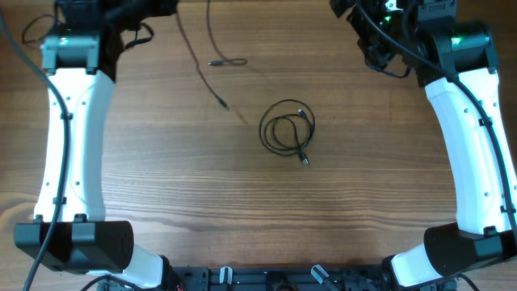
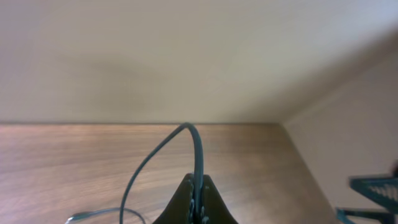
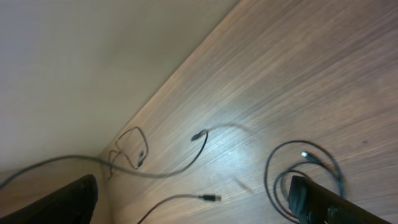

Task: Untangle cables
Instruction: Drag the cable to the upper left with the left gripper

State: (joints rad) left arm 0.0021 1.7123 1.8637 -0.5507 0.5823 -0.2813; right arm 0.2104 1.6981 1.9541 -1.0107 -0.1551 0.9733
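Two loose cables (image 1: 214, 62) lie up-left of the coiled cable (image 1: 284, 129). Left gripper (image 2: 198, 190) pinches one strand (image 2: 196, 149); right gripper (image 3: 193, 186) fingers spread wide, empty.

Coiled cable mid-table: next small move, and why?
Probably lower the right gripper toward the coiled cable and pinch the plug sticking out of it. That cable lies looped with nothing touching it, the right gripper is open and empty, and the left gripper is shut on a loose cable.
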